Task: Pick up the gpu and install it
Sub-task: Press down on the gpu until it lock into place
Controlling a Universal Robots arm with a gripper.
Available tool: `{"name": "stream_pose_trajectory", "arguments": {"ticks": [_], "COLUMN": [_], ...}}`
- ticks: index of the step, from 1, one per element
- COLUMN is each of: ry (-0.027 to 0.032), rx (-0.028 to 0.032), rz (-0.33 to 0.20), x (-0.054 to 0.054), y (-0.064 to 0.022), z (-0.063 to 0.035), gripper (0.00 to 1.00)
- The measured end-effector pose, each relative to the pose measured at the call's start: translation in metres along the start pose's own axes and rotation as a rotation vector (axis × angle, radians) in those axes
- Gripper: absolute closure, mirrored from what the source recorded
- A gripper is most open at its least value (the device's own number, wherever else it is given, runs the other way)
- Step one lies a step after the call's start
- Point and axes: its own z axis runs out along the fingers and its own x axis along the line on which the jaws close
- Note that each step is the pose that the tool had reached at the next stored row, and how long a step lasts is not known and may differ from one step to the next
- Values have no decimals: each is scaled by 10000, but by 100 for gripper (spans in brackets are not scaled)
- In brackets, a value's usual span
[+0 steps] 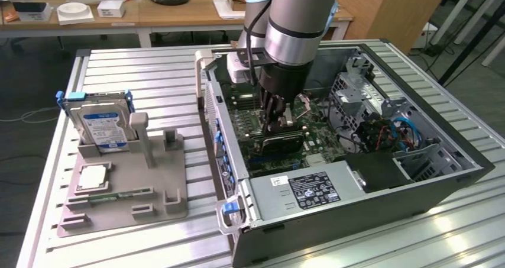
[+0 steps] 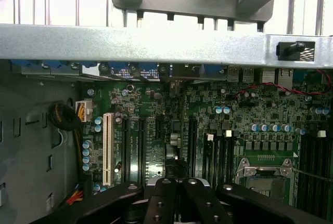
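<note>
Wooden desks (image 1: 189, 16): across the back of the room, strewn with small boxes, well apart from the rig; grey floor all round.
Ribbed metal worktop (image 1: 142, 73): pale slats, flat and hard, carrying case and tray side by side.
Black computer case (image 1: 371, 226): lying on its side with the panel off; tight quarters inside, walled all round, with drive cages and blue cables toward the exterior view's right.
Grey arm (image 1: 296, 19): reaching straight down into the case.
Grey plastic tray (image 1: 118, 209): just beside the case, on the exterior view's left; holds a hard drive (image 1: 99, 123) upright, with a processor (image 1: 92, 178) and a memory stick (image 1: 118, 194) lying flat.
Green motherboard (image 2: 208, 109): on the case floor; long dark slots running toward the port wall, a white slot (image 2: 108, 148) off to one side, a processor socket (image 2: 265, 169) to the other.
Black tool (image 1: 276, 125): fingers (image 2: 161, 198) drawn together, shut on nothing; low over the slots, near the board.
Dark gpu (image 2: 173, 154): probably the thin strip seen edge-on, running from near the fingers toward the case wall; inside the case, over the board; seated in a slot or not, cannot tell.
Handling: likely light, stiff and thin; fragile at the solder joints and edge contacts; no give if pushed down askew.
Hold: best on the bare top edge near mid-length, square to the slot, clear of the chips and the bracket end.
</note>
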Motion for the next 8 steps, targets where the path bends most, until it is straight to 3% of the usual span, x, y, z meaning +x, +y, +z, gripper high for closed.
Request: {"name": "stream_pose_trajectory", "arguments": {"ticks": [8], "ry": [-7], "rx": [0], "rz": [-1], "x": [0], "y": [-45], "z": [2], "gripper": [89]}}
